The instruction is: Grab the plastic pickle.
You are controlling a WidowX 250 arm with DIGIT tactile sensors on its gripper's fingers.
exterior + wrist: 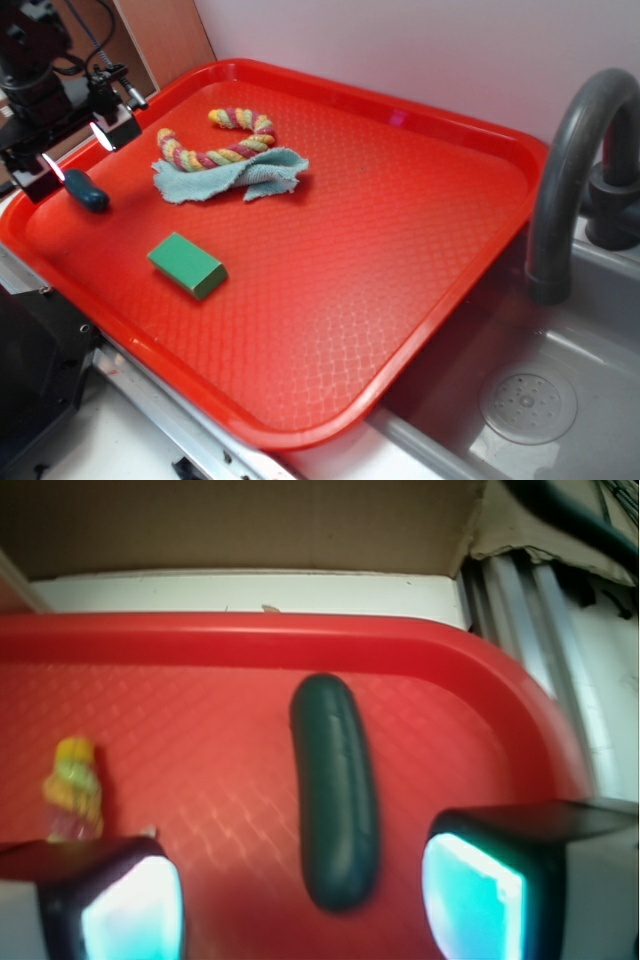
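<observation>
Teal-green plastic pickle [334,792] lies flat on the red tray [400,240], directly between the spread fingers of the end effector [75,152], untouched. Beyond the end effector's right rest a green block [187,265], blue cloth [232,175] and rope toy [225,140].

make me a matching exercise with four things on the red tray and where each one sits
Things:
1. plastic pickle
2. green block
3. rope toy
4. blue cloth

Places:
A. near the tray's front edge, apart from everything else
B. between the open jaws at the tray's left edge
C. lying partly under the rope toy
D. curled toward the tray's back left

Pairs: 1-B, 2-A, 3-D, 4-C
</observation>
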